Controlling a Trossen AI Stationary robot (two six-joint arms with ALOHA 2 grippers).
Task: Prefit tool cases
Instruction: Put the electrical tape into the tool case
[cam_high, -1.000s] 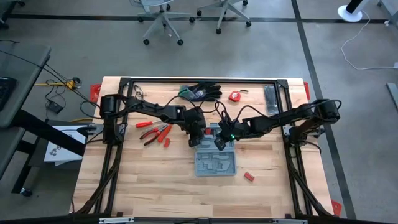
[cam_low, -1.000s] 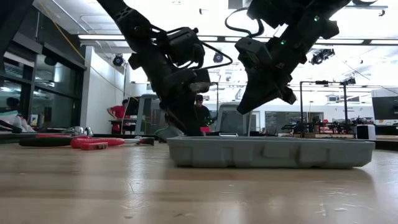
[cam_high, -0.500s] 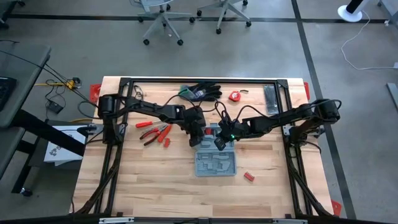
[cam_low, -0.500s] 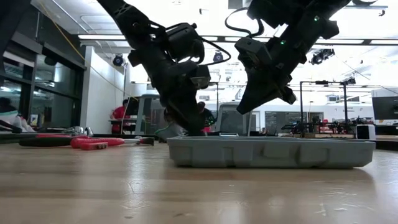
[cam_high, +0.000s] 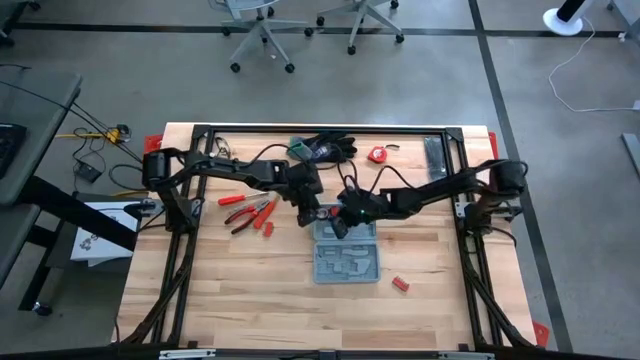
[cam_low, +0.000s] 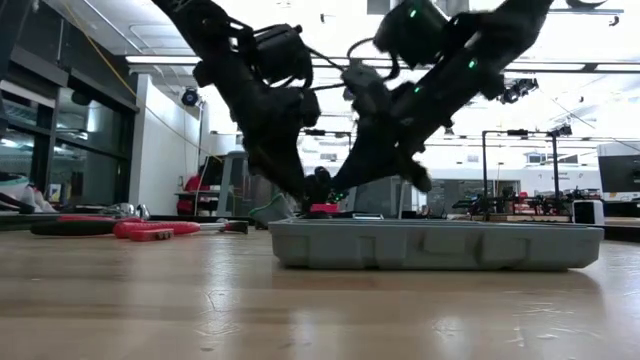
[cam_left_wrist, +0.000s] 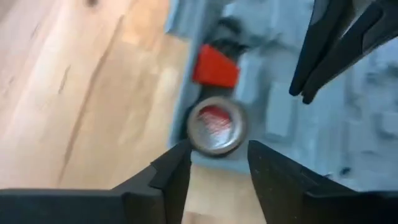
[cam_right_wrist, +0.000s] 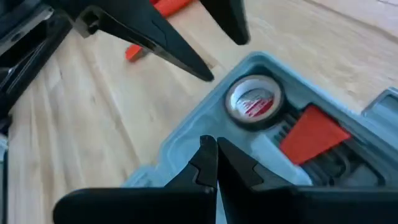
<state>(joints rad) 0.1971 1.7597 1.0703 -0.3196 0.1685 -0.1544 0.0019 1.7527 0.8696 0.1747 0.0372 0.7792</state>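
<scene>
The grey-blue tool case lies open and flat on the middle of the table, its moulded recesses facing up. In its far left corner, a round silver piece with a red centre sits in a recess beside a red block. My left gripper hangs open just above that corner, with one finger on each side of the round piece and clear of it. My right gripper is shut and points slantwise down at the same corner from the right, its tips over the case's rim.
Red-handled pliers lie left of the case. Black-and-green gloves, a red tape measure and a dark flat bar lie along the far edge. A small red piece lies to the near right. The two grippers stand close together.
My right gripper has swung down and toward the table's left, from over the case's middle to its far left corner, and stays shut. My left gripper has risen a little and drawn back from the case. The case has not moved.
</scene>
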